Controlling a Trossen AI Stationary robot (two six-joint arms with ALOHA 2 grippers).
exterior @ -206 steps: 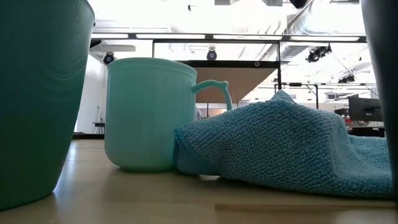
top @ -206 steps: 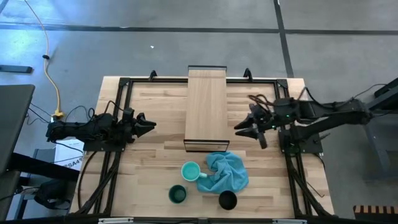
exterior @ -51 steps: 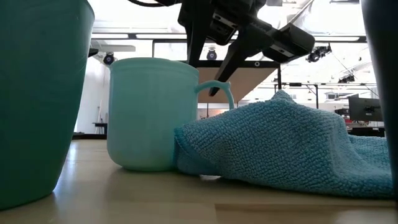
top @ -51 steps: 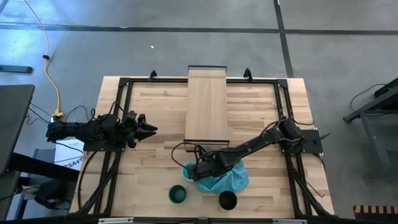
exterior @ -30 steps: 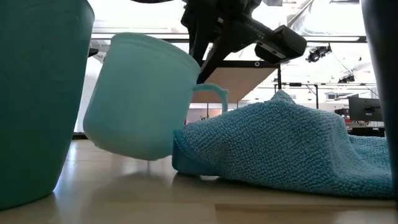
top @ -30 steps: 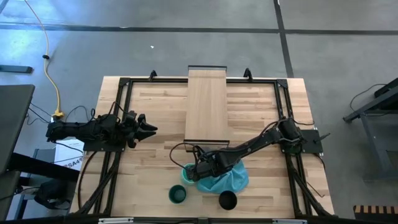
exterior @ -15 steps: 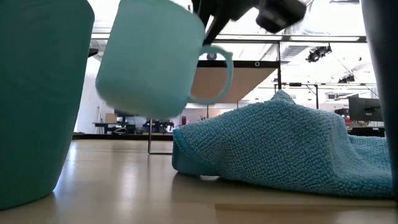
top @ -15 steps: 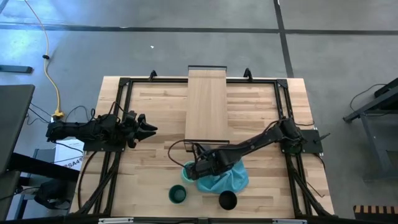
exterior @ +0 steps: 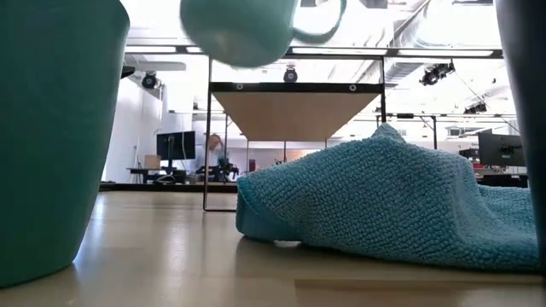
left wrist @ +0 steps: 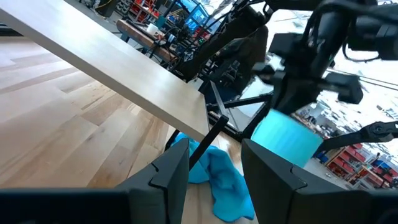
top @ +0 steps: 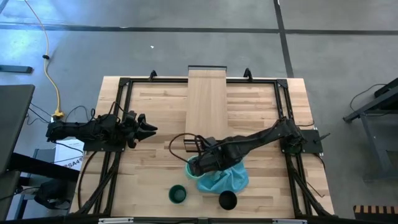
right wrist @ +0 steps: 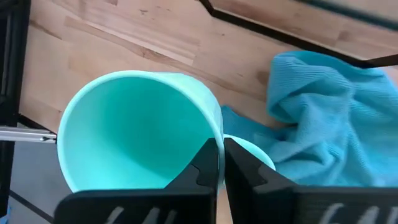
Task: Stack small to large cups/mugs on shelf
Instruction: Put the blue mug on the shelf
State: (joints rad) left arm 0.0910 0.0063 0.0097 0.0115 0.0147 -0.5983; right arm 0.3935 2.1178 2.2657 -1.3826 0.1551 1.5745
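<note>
The light turquoise mug [exterior: 247, 30] hangs high above the table with my right gripper [right wrist: 219, 165] shut on it; in the high view it [top: 193, 167] shows near the soft blue cloth [top: 224, 177]. The dark green cup [top: 178, 194] and the black cup [top: 227, 200] stand upright on the tabletop near the front edge. The long pale shelf [top: 207, 106] stands at the table's far middle. My left gripper [top: 146, 129] waits open at the table's left. My right gripper pinches the mug's wall at the rim [right wrist: 214, 140], beside the handle [right wrist: 252, 149], with one finger [right wrist: 204, 165] inside the mug and one outside. The fingers slant down from the table's right. The mug hangs tilted, lifted clear of table and cloth.
The blue cloth [exterior: 401, 196] lies crumpled right of where the mug hangs. The shelf's dark end frame [exterior: 294, 85] stands just beyond it. Bare wood [top: 155, 162] lies left of the mug, between the two arms.
My right gripper has risen with the turquoise mug and drawn a little toward the shelf. The mug, tipped with its base close to the table a second ago, now hangs clear and high above it, still tilted. The cloth and the other cups have stayed.
</note>
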